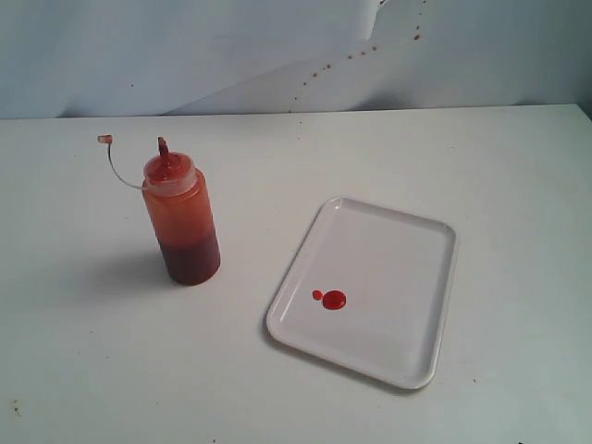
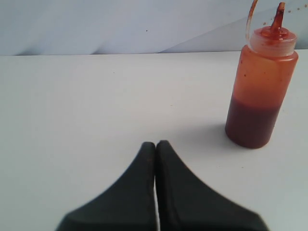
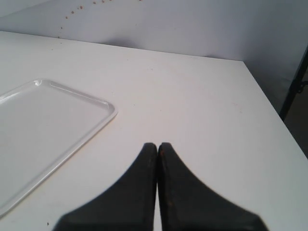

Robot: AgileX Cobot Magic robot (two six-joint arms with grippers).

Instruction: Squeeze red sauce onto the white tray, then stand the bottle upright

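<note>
The bottle (image 1: 180, 222) stands upright on the table left of centre, its cap (image 1: 104, 140) dangling on a thin tether; dark red sauce fills its lower part. It also shows in the left wrist view as the bottle (image 2: 260, 82), well apart from my left gripper (image 2: 156, 143), which is shut and empty. The white tray (image 1: 388, 277) lies right of centre with two small blobs of red sauce (image 1: 333, 299) near its front-left corner. In the right wrist view the white tray (image 3: 103, 103) lies off to one side of my right gripper (image 3: 157, 144), also shut and empty. Neither gripper appears in the exterior view.
The white table (image 1: 92, 351) ends at a pale back wall (image 1: 231, 46) spattered with small red dots (image 1: 356, 55). In the right wrist view the table's edge (image 3: 267, 96) drops off near a dark post (image 3: 296, 82).
</note>
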